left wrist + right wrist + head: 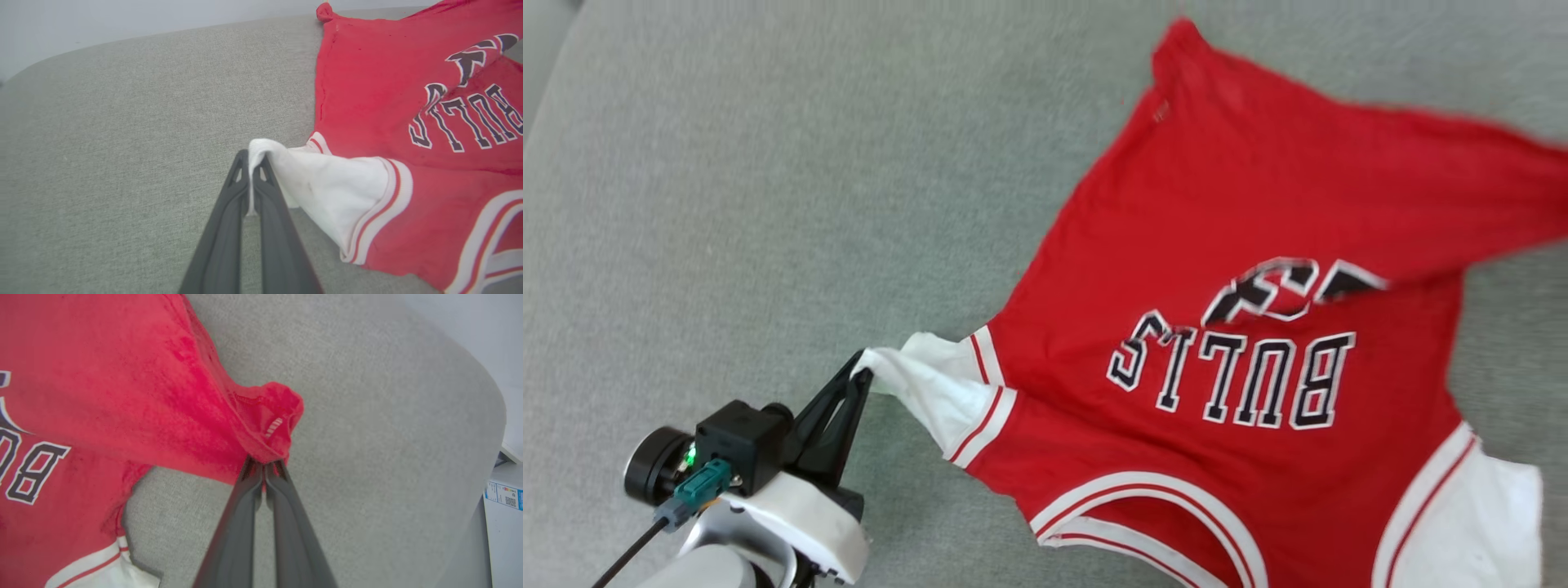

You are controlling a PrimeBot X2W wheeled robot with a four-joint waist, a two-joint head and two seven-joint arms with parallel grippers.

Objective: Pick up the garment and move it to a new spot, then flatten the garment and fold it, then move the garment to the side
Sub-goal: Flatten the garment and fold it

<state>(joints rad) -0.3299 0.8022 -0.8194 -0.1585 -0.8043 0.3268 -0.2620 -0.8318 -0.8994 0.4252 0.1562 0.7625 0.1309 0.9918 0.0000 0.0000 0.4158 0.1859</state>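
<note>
Pinching shut on the very tip of a white sleeve, the left fingers hold a small fold of cloth with no gap between them. The right fingers are closed too, clamped on a bunched red corner of the hem.

Outward from those two holds, the garment is drawn out diagonally over a grey upholstered surface, with its black lettering facing up. The striped neckline and the second white sleeve lie nearest the robot. How much of the body rests on the cushion and how much hangs between the grips I cannot tell.

This is light, limp knit cloth with no stiffness of its own, so it should sag and fold wherever it is not pulled. It will probably drag a little on the upholstery rather than slide freely. A pinch on a sleeve tip is a thin hold and could slip under tension. The doubled striped cuff or the stitched hem edge looks firmer. For laying it flat, a matching pair of points — both shoulders or both hem corners — should spread it more evenly than this slanted pull.
</note>
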